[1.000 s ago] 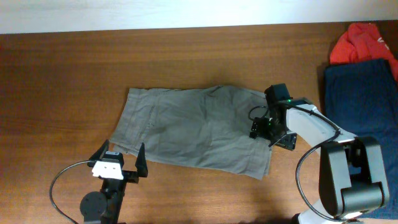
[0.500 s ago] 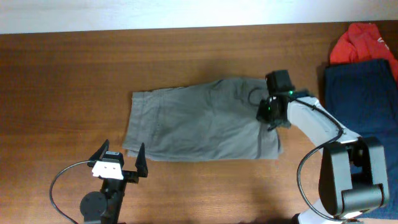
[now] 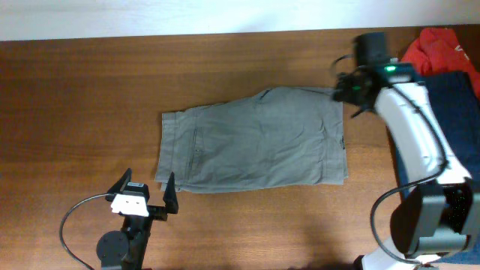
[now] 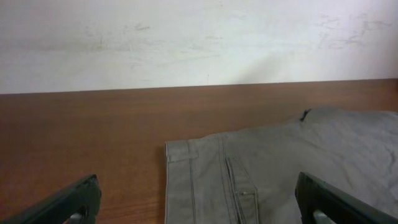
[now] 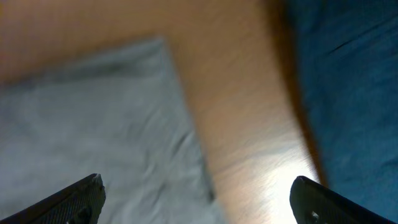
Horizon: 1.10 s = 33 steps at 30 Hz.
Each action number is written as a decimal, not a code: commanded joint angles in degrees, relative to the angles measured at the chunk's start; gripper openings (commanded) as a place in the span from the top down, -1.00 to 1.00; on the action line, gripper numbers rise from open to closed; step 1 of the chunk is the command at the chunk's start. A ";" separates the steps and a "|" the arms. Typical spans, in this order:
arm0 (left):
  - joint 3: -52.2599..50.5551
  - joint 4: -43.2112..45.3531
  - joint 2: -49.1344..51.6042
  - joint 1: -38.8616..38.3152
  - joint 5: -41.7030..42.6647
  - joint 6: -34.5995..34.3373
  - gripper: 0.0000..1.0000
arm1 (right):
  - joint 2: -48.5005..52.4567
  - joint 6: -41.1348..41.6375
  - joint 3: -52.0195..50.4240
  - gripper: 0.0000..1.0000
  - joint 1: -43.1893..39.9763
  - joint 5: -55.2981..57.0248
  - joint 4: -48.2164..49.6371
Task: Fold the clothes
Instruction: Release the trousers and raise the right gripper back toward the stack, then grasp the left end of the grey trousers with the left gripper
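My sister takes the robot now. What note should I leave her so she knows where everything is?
Left gripper: open, empty, by the grey shorts, at their near left corner.
Right gripper: open, empty, over the table by their far right corner.
Grey shorts lie flat mid-table, folded in half.
Navy shorts and red garment sit at the right edge.
Left to do: finish folding the grey shorts.

I see the shorts (image 3: 251, 142) lying flat in the middle of the table (image 3: 75, 112). Right of them, apart, lie the other shorts (image 3: 461, 112), with a garment (image 3: 439, 49) behind those. My left gripper (image 3: 142, 193) sits just before the shorts' left corner; my right gripper (image 3: 346, 90) hangs over their far right corner.
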 commanded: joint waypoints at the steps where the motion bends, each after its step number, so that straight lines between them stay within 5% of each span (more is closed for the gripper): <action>1: -0.20 -0.17 -0.28 0.35 0.00 0.70 -0.99 | -0.46 0.26 0.35 -0.97 -8.59 1.97 -1.81; 7: -0.20 -0.07 -0.28 0.35 0.17 0.70 -0.99 | -0.46 0.26 0.35 -0.97 -16.55 1.31 -5.53; 11: -0.15 4.02 -0.28 0.35 20.85 -4.28 -0.99 | -0.46 0.24 0.35 -0.97 -16.79 1.33 -5.46; 12: -0.15 8.44 -0.28 0.35 32.17 -4.28 -0.99 | -0.46 0.24 0.35 -0.97 -16.79 1.33 -5.46; 15: 0.87 21.99 -0.26 0.35 34.73 -10.12 -0.99 | -0.46 0.24 0.35 -0.97 -16.79 1.33 -5.44; 18: 10.40 13.57 3.34 0.35 27.17 -10.25 -0.99 | -0.46 0.24 0.35 -0.97 -16.79 1.33 -5.44; 21: 27.87 -4.31 19.04 0.35 19.78 -1.79 -0.99 | -0.46 0.24 0.35 -0.97 -16.79 1.33 -5.46; 26: 54.90 -30.99 47.65 0.35 3.54 -1.66 -0.99 | -0.46 0.24 0.35 -0.97 -16.79 1.33 -5.44; 31: 63.08 -38.12 69.22 1.20 2.78 -2.16 -0.99 | -0.46 0.24 0.35 -0.96 -16.79 1.33 -5.44; 33: 63.08 -35.85 79.34 5.88 10.56 -2.73 -0.99 | -0.46 0.24 0.35 -0.97 -16.79 1.33 -5.44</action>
